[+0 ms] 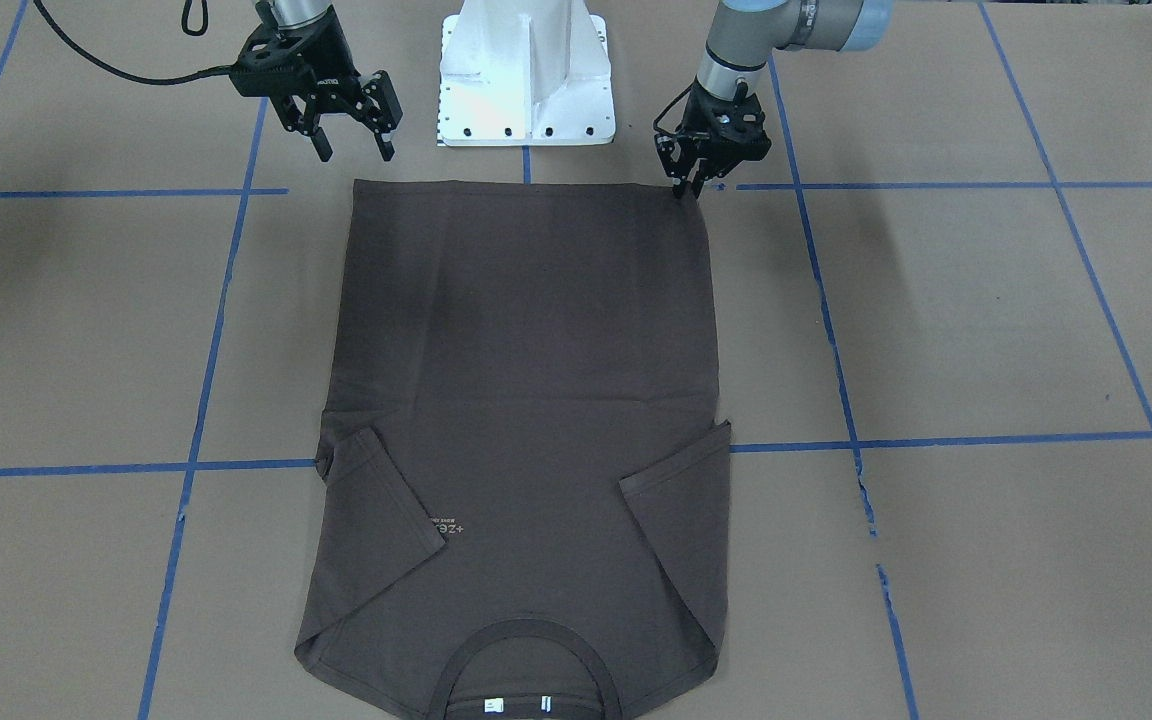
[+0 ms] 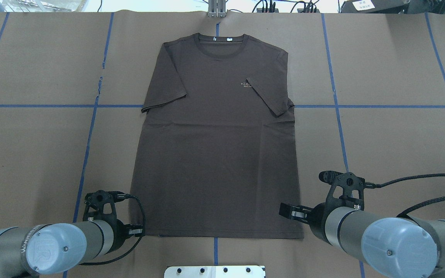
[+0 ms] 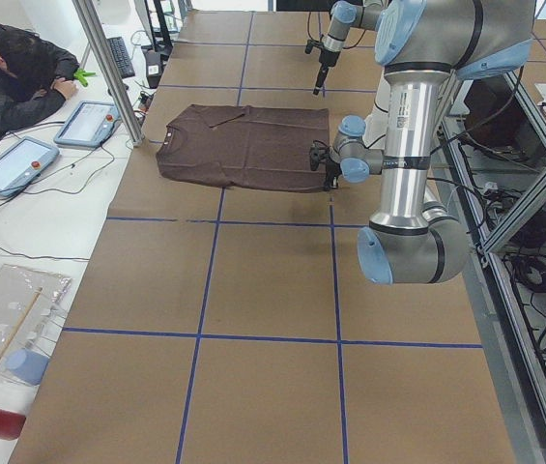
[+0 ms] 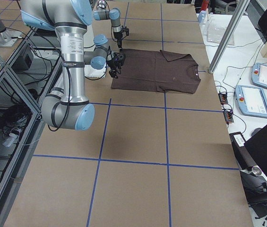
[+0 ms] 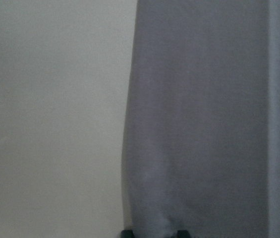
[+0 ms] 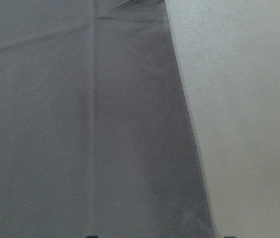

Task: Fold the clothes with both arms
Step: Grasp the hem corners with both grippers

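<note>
Paper table (image 1: 986, 330): T-shirt (image 1: 526, 350) flat; left gripper (image 1: 684, 188) pinches hem corner, right gripper (image 1: 356, 153) spread, hovering.

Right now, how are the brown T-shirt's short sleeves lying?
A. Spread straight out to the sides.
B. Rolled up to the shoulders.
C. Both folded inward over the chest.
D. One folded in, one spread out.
C: on the dark brown T-shirt, one sleeve and the other sleeve both lie folded in over the chest, the second partly covering the pale logo.
</note>
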Robot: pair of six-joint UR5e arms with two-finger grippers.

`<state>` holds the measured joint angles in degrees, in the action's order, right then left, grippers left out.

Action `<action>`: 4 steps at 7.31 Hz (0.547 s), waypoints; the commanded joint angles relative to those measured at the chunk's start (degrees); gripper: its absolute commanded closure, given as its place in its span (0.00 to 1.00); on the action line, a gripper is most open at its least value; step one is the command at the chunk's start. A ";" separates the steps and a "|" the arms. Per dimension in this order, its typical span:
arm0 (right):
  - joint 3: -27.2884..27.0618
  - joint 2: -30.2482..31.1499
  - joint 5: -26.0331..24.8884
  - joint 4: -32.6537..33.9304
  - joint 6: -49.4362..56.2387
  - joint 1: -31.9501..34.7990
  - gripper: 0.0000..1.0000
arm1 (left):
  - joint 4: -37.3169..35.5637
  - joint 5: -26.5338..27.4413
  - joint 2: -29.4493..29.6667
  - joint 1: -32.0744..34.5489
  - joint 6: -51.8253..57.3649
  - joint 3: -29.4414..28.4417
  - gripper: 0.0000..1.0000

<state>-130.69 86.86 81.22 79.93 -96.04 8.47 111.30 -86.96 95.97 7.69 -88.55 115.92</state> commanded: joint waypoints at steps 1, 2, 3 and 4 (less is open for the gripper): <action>0.17 0.94 -0.19 0.40 -3.94 -0.90 0.33 | -0.29 0.03 -0.17 0.22 -0.22 1.94 1.00; 0.17 1.12 -0.45 1.44 -4.68 -1.60 0.36 | -0.30 0.03 -0.87 0.22 -0.22 2.03 1.00; 0.60 1.12 -4.02 2.50 -6.16 -4.48 0.38 | -0.30 0.03 -0.79 0.22 -0.30 2.12 1.00; 0.96 1.12 -5.27 3.73 -10.35 -6.60 0.44 | -0.30 -0.06 -0.70 0.14 -2.22 2.90 1.00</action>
<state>-130.14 87.93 78.08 82.25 -102.52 4.50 111.01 -86.94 95.28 7.88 -89.32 118.15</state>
